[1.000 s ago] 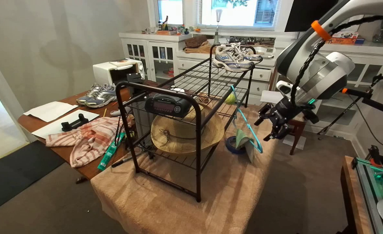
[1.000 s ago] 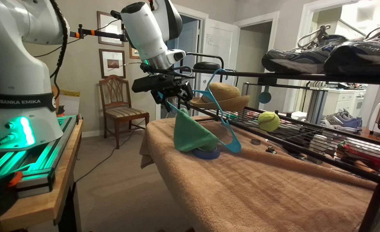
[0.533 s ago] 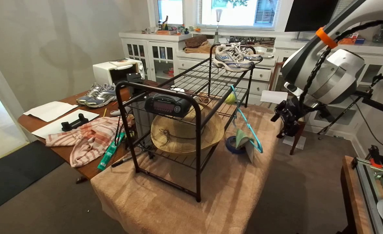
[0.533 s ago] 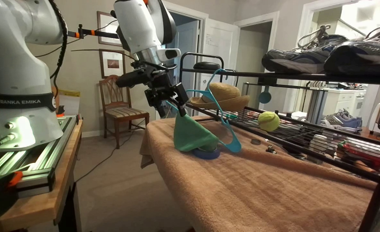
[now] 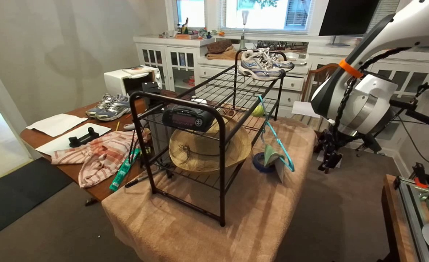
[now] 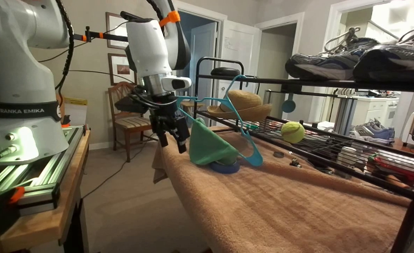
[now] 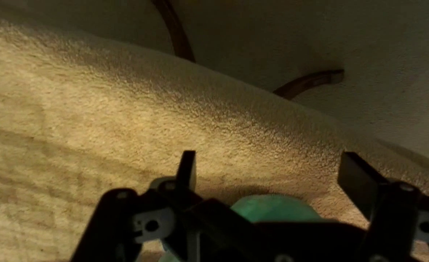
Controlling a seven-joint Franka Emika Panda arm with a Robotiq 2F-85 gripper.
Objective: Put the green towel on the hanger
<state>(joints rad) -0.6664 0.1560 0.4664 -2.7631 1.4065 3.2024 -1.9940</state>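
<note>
Gripper (image 7: 270,171): jaws spread wide, fingers well apart, holding nothing; the cloth-covered counter (image 7: 218,145) shows between them in the wrist view. In an exterior view it points down just beside the green towel (image 6: 208,144), apart from it. Towel: hangs folded over the lower bar of the blue hanger (image 6: 256,160), both ends of the bar showing past it. Blue roll (image 6: 225,168) lies on the counter below; contact with the towel's bottom edge cannot be judged. Hanger: hooked over the top side rail of the black rack (image 5: 222,182), which stands on the counter. Lower shelf: straw hat (image 5: 203,163); tennis ball (image 6: 293,132) at about the same level, its support unclear. Top shelf: alarm clock (image 5: 187,119) near one end, pair of running shoes (image 5: 261,71) at the other. Across the rack from the gripper, a striped cloth (image 5: 99,149) lies crumpled beside a green strip (image 5: 125,170).
</note>
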